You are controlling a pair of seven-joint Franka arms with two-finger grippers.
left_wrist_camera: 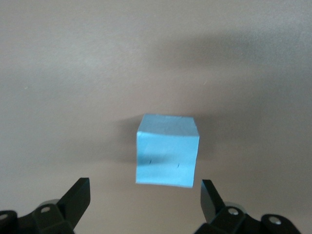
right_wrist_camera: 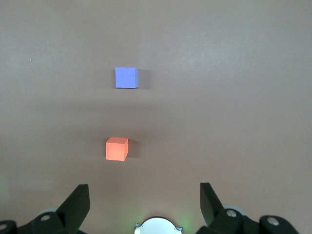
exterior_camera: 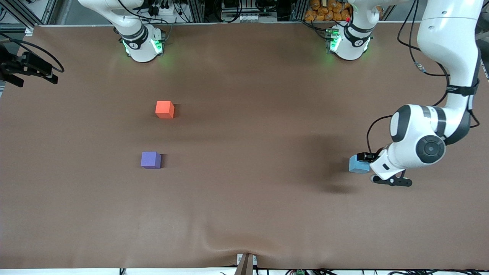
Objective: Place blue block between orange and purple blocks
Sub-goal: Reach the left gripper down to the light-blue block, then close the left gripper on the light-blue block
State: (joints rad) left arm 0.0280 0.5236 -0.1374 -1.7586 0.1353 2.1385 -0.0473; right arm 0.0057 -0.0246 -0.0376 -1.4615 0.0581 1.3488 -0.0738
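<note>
The blue block (exterior_camera: 358, 165) sits on the brown table toward the left arm's end. My left gripper (exterior_camera: 366, 157) hovers above it. In the left wrist view the gripper (left_wrist_camera: 145, 187) is open, and the blue block (left_wrist_camera: 167, 151) lies just ahead of the fingertips, not between them. The orange block (exterior_camera: 165, 109) and the purple block (exterior_camera: 151, 159) stand apart toward the right arm's end, the purple one nearer the front camera. My right gripper (right_wrist_camera: 145, 192) is open and empty, waiting high over the table. It looks down on the orange block (right_wrist_camera: 117, 148) and the purple block (right_wrist_camera: 126, 77).
A gap of bare table (exterior_camera: 158, 135) lies between the orange and purple blocks. The arm bases (exterior_camera: 143, 46) stand along the edge farthest from the front camera.
</note>
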